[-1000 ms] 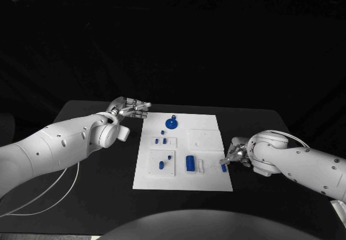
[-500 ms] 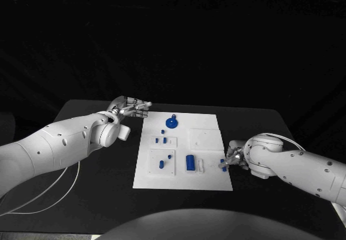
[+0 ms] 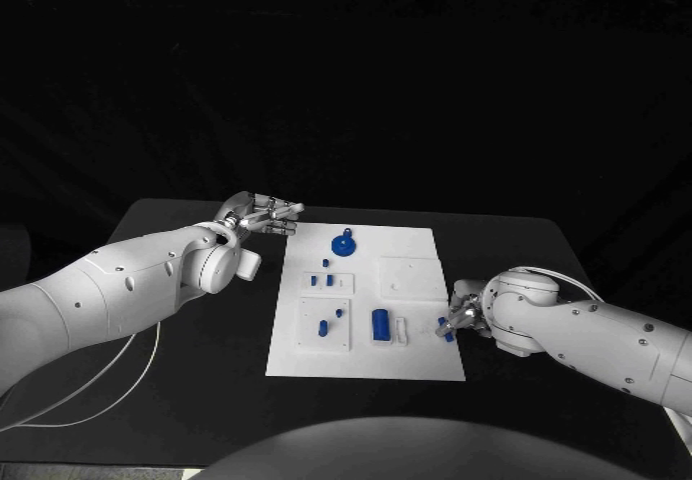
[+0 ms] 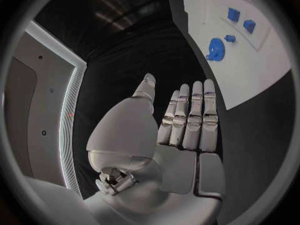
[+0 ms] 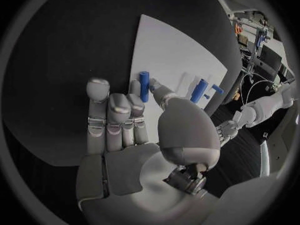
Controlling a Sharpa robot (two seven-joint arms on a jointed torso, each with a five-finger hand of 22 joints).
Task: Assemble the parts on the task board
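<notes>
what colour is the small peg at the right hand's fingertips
Blue; the peg shows best in the right wrist view, at the right hand.

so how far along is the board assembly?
Early. Done: nothing clearly seated, though the small blue pieces on the raised white block cannot be judged. In hand: the right robot hand pinches a small blue cylindrical peg at the white task board edge. Left: the blue round knobbed part and the larger blue cylinder lie untouched; the left robot hand hovers open off the board's far corner.
</notes>
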